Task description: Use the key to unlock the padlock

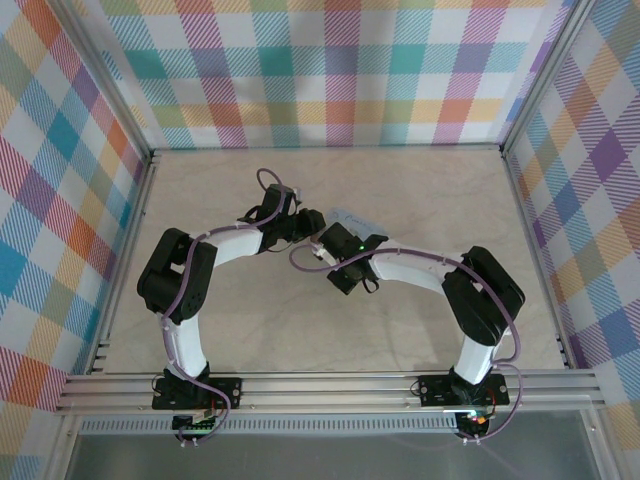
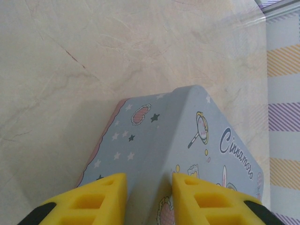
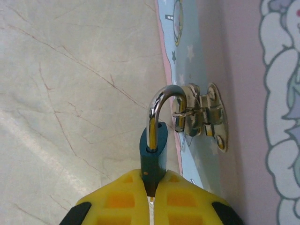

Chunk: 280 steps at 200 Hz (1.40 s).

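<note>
- Looking from the top external view first: both arms reach in to the middle of the frame, where the left gripper point(image 1: 308, 222) and the right gripper point(image 1: 329, 240) meet at a pale tin point(image 1: 347, 214). The padlock is too small to pick out here.
- The marbled cream table point(image 1: 420, 190) is bare around them. Checked walls point(image 1: 340, 70) close three sides, and an aluminium rail point(image 1: 330, 385) runs across the bottom.
- Left wrist view: the left gripper point(image 2: 149, 194) straddles the tin point(image 2: 178, 131) at bottom centre, with a yellow finger on each side, but it is not clamped on it. Any hold there should be firm and steady so the latch does not swing.
- Table point(image 2: 117, 47) fills the upper left, and striped wall point(image 2: 283, 93) runs down the right edge.
- Right wrist view: the right gripper point(image 3: 152, 185) is pinched on the key at the bottom end of the dark teal padlock point(image 3: 153, 154) at lower centre. Its shackle point(image 3: 161, 93) arches up and hooks into the hasp point(image 3: 206, 117) on the tin point(image 3: 185, 56).
- How far the key sits in the keyway is hidden between the pads, and I cannot tell if the shackle is freed. Any turn should follow the lock's own axis, with no sideways pull on the hasp.
- Veined table point(image 3: 70, 93) lies to the left.
</note>
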Motion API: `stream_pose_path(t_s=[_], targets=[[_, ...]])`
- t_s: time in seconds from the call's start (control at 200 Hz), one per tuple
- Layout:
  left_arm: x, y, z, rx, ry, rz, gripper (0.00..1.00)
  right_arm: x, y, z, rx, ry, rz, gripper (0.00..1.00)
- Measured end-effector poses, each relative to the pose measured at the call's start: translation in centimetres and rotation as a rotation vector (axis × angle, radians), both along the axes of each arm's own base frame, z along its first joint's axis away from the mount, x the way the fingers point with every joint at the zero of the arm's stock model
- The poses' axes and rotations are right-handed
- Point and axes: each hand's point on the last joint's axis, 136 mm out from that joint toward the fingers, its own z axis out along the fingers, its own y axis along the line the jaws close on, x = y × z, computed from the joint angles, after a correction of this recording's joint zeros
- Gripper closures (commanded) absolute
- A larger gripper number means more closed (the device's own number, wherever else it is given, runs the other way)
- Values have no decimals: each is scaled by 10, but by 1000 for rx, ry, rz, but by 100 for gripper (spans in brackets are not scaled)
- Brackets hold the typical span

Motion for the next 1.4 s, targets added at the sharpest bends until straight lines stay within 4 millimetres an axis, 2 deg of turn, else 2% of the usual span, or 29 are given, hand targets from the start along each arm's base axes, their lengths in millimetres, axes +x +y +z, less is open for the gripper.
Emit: stream_pose_path(t_s=[0.195,0.515,0.79,0.955,1.18,1.4], targets=[[0,0,0,-16,1,9,69,4,15,2,27,14,37,100],[0,2,1,-13,-2,20,69,0,19,3,52,34,43,100],[-3,4,6,-12,-1,20,70,-15,13,22,125,35,49,100],[-5,3,6,-21,9,15,73,-24,10,15,129,110,20,100],[-8,2,3,-23,28,17,76,-28,20,-10,106,243,-16,100],[-9,0,3,-31,24,12,78,-24,25,-6,130,255,-47,100]])
